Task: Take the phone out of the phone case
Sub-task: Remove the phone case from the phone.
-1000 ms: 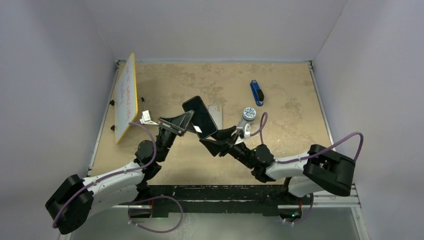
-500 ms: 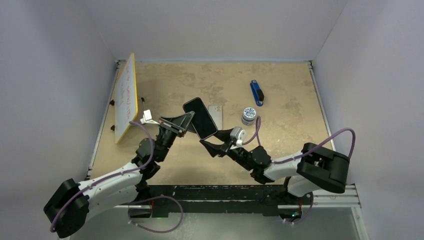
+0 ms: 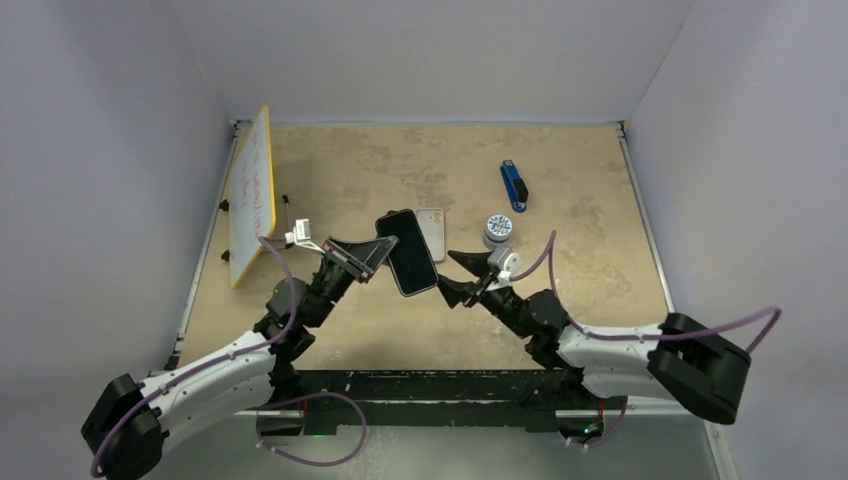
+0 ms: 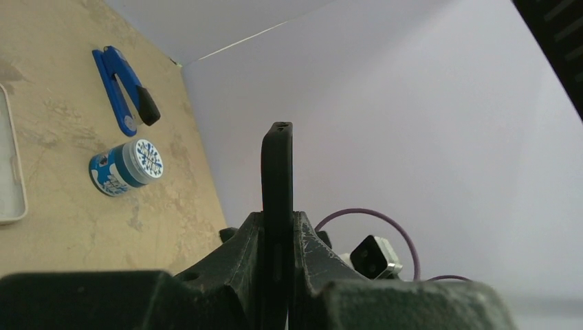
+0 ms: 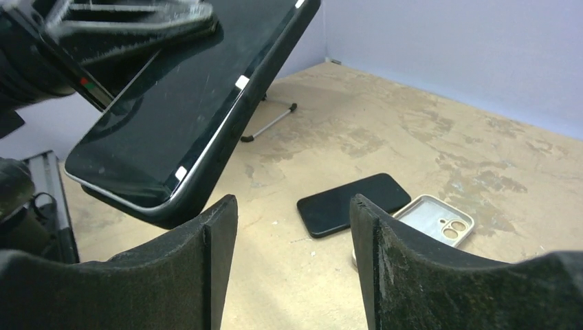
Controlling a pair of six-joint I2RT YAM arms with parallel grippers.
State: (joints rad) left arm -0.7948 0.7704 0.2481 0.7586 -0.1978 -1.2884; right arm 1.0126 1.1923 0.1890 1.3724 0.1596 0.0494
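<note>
My left tool point(image 3: 381, 254) is clamped tight on the flat black phone in its black case point(image 3: 407, 253), holding it in the air above the tan desk point(image 3: 580, 250), while my right tool point(image 3: 455, 275) hangs just beside it, jaws apart and empty.

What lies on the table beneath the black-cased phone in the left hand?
A second black phone lies flat beside a beige phone case; the overhead view hides that phone behind the raised black-cased phone.
</note>
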